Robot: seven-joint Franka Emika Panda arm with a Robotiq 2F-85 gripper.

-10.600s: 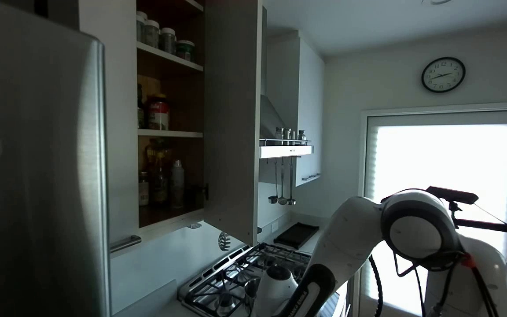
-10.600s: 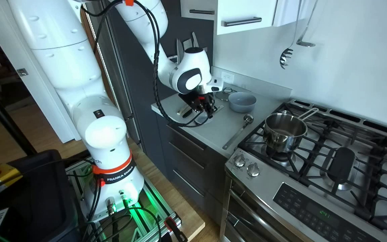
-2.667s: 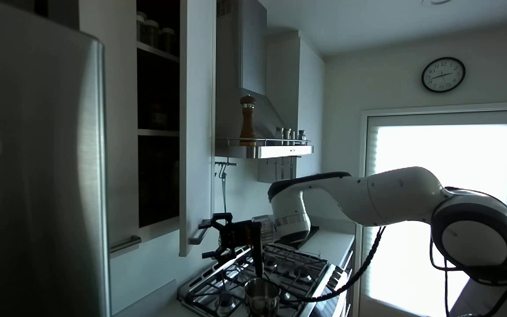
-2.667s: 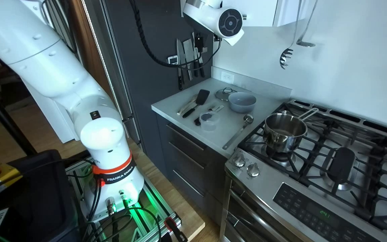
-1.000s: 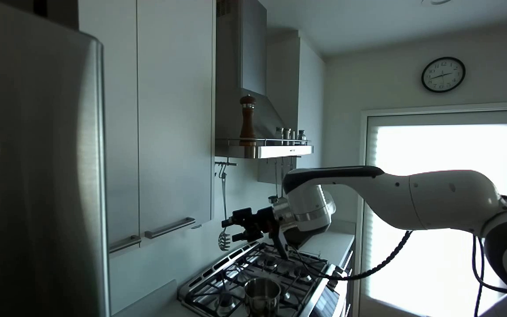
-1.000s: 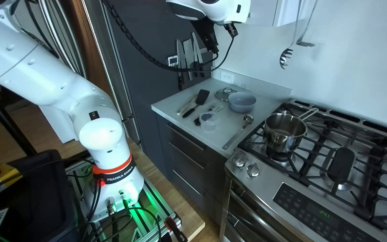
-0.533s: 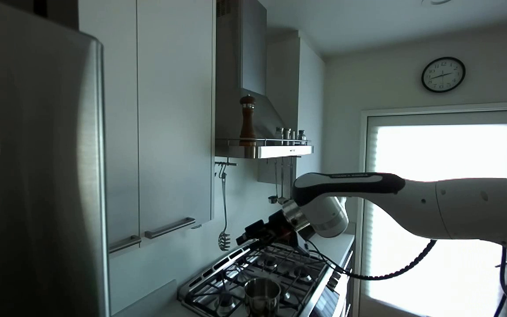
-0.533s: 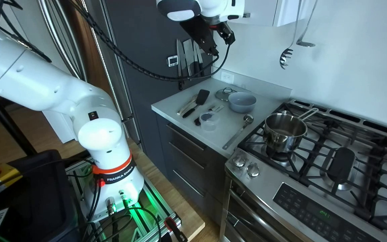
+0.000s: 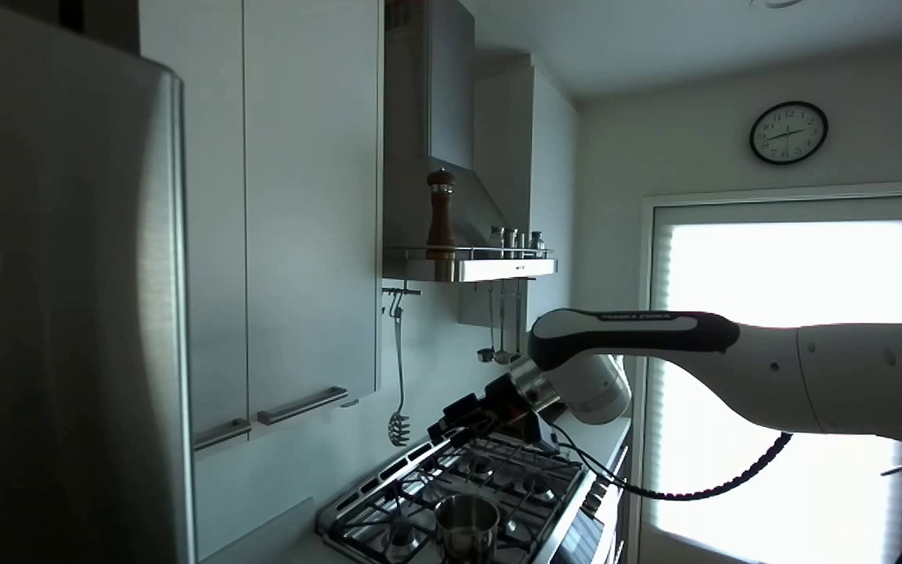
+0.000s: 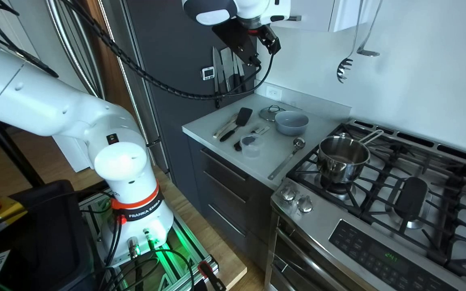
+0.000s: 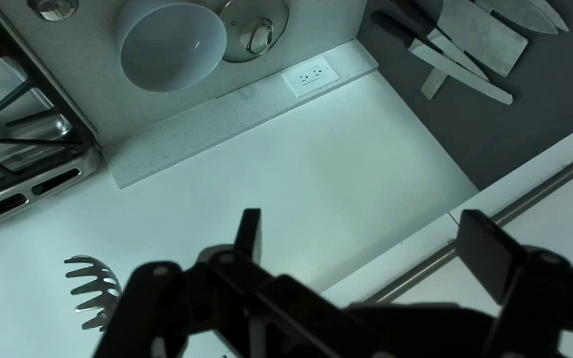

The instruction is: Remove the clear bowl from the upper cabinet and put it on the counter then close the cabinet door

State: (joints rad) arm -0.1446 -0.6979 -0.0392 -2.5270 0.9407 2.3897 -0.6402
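Observation:
The tall pale cabinet door lies flush with the front of the upper cabinet, so the shelves inside are hidden. On the counter stands the clear bowl, upright, among utensils. It does not show in the wrist view. My gripper is open, with nothing between its fingers. In an exterior view the gripper hangs above the stove, tilted down and apart from the door's bar handle. Beyond the fingers, the wrist view shows a handle bar.
A steel pot sits on the gas stove. Near the clear bowl are a grey-blue bowl, a black spatula and a ladle. A slotted utensil hangs on the wall. The steel fridge stands beside the cabinet.
The cabinet door, swung out in the oldest frames, has closed flush. My gripper rose from the clear bowl, was at the door's handle, then backed away and tilted down. The bowl stayed on the counter.

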